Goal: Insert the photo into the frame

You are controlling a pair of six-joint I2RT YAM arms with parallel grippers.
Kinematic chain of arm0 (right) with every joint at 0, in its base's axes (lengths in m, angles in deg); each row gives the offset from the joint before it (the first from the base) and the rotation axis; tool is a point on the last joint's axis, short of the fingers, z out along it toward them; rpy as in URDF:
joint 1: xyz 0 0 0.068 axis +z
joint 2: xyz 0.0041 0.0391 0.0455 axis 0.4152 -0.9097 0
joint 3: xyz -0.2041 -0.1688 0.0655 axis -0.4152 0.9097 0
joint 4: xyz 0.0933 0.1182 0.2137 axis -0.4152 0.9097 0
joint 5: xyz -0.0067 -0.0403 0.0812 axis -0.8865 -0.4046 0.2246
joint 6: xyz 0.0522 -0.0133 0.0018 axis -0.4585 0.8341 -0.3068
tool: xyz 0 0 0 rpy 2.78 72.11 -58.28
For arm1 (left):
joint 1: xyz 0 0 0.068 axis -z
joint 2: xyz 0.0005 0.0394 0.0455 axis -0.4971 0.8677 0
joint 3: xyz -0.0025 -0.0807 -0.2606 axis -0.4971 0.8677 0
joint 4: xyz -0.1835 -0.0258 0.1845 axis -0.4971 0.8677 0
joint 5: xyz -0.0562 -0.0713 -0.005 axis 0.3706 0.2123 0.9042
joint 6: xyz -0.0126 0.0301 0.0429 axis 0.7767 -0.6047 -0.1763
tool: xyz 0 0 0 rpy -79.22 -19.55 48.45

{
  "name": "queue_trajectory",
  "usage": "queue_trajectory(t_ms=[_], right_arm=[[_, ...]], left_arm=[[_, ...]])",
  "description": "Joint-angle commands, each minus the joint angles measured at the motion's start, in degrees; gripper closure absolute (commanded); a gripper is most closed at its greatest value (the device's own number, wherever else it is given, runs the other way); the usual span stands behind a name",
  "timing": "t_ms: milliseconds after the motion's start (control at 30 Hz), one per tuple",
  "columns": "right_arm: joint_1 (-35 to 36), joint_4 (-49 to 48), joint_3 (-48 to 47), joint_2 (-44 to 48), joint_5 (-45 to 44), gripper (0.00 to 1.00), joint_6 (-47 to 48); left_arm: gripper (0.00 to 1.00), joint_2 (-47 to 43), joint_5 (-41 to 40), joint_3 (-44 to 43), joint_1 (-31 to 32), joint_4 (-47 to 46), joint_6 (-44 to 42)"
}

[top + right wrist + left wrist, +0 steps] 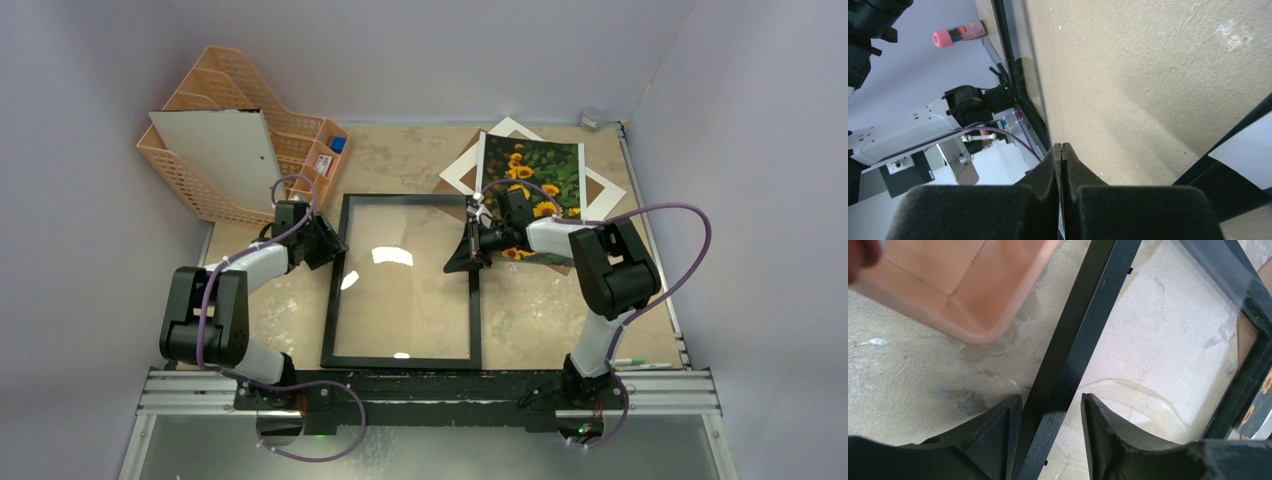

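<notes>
The frame (404,281) lies flat mid-table, with a thin black border and a glass pane that glints. My left gripper (325,245) is open at the frame's upper left. In the left wrist view it (1051,397) straddles the frame's black left bar (1083,330) without closing on it. My right gripper (470,250) is at the frame's right bar. Its fingers (1061,146) are pressed together and I see nothing between them. The sunflower photo (532,178) lies behind the right gripper on a white mat (470,165) and a brown board; the arm covers its near end.
An orange basket organiser (290,110) stands back left with a white board (220,150) leaning in it; its corner (968,300) is close to my left gripper. A small cup (592,117) sits at the back right corner. Pens (635,362) lie by the right base.
</notes>
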Motion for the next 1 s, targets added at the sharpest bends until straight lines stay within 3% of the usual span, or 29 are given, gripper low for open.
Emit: queue_trajectory(t_ms=[0, 200, 433, 700, 967], right_arm=[[0.85, 6.16, -2.02, -0.43, 5.35, 1.0, 3.03], [0.84, 6.0, -1.53, -0.93, 7.44, 1.0, 1.82], [0.84, 1.19, -0.58, 0.21, 10.54, 1.0, -4.71], [0.84, 6.17, 0.42, -3.57, 4.41, 1.0, 3.41], [1.02, 10.16, -0.61, -5.51, 0.6, 1.0, 6.62]], left_arm=[[0.5, -1.55, -0.04, 0.85, 0.34, -1.78, -0.01], [0.49, -2.04, -0.05, 1.14, 0.34, -2.44, -0.01], [0.38, -3.87, -1.14, 1.32, 0.35, -2.76, 0.08], [0.36, -3.66, -1.56, 1.33, 0.34, -2.99, 0.61], [0.4, -1.51, -3.97, 0.61, 0.34, -2.36, 0.39]])
